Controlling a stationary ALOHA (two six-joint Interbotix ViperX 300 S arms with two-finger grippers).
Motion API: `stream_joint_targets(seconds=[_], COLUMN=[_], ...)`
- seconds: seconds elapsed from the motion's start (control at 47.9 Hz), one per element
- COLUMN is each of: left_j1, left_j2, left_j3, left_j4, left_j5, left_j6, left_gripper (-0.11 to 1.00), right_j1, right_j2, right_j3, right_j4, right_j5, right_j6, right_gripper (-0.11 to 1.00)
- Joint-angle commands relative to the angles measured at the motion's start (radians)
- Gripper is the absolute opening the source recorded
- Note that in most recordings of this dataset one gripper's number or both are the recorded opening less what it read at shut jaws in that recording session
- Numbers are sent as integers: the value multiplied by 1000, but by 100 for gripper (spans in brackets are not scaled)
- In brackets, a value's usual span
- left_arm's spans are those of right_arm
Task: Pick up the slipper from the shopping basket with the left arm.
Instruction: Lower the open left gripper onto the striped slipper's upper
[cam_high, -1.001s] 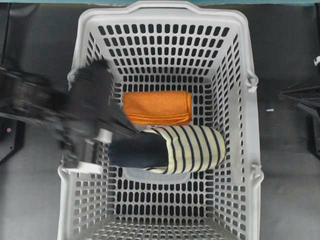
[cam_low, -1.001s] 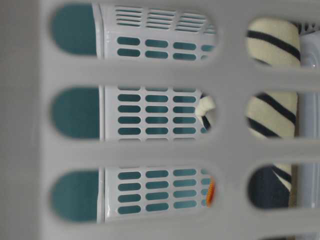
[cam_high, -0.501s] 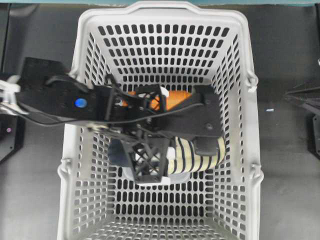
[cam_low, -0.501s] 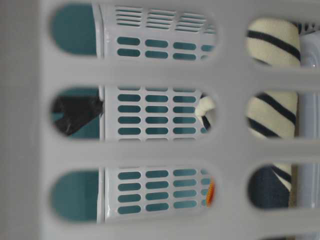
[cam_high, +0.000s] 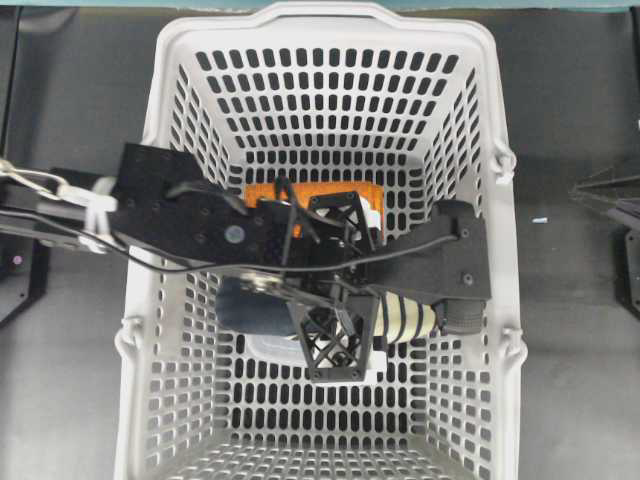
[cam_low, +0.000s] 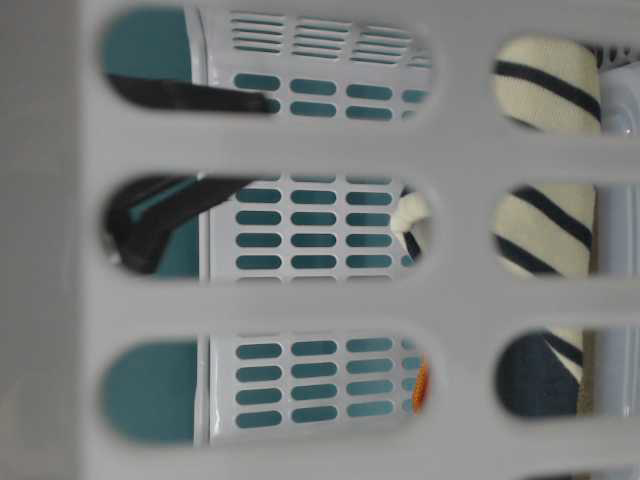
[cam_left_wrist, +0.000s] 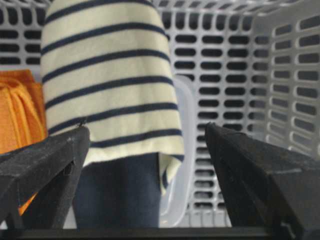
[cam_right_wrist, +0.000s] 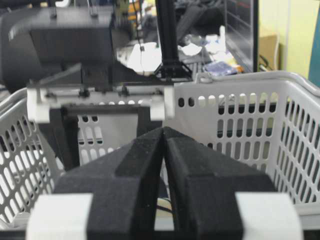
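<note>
Slipper (cam_left_wrist: 110, 100) lies mid-frame on shopping basket (cam_high: 480, 130) floor, beside orange cloth (cam_left_wrist: 17, 110). My left hand (cam_left_wrist: 145, 150) is spread wide, empty, straddling it. Plan: descend squarely, keep off cloth, close across the striped toe.

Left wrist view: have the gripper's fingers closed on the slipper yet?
No. The left gripper is wide open, its fingers standing either side of the slipper, with a gap on the right.

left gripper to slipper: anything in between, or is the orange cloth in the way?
Nothing visible between them. In the left wrist view the left gripper is open with the slipper between its fingers. The orange cloth lies beside the slipper, at the gap's edge.
</note>
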Motion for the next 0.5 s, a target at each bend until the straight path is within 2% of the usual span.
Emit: stream_joint_targets(seconds=[0.0,0.23,0.48], left_j1=[15,17,17], left_j2=[11,48,86], left_j3=[-18,6,61], left_j4=[3,2,3], left_j5=[25,32,17], left_j6=[5,6,46], left_gripper=[91,91,91], right_j1=[3,3,3], right_j2=[6,5,6], right_j3=[-11,-11,-8], right_j4=[3,3,3], right_j5=[-6,-6,-6], right_j6=[2,2,2], right_gripper=[-1,-1,-1])
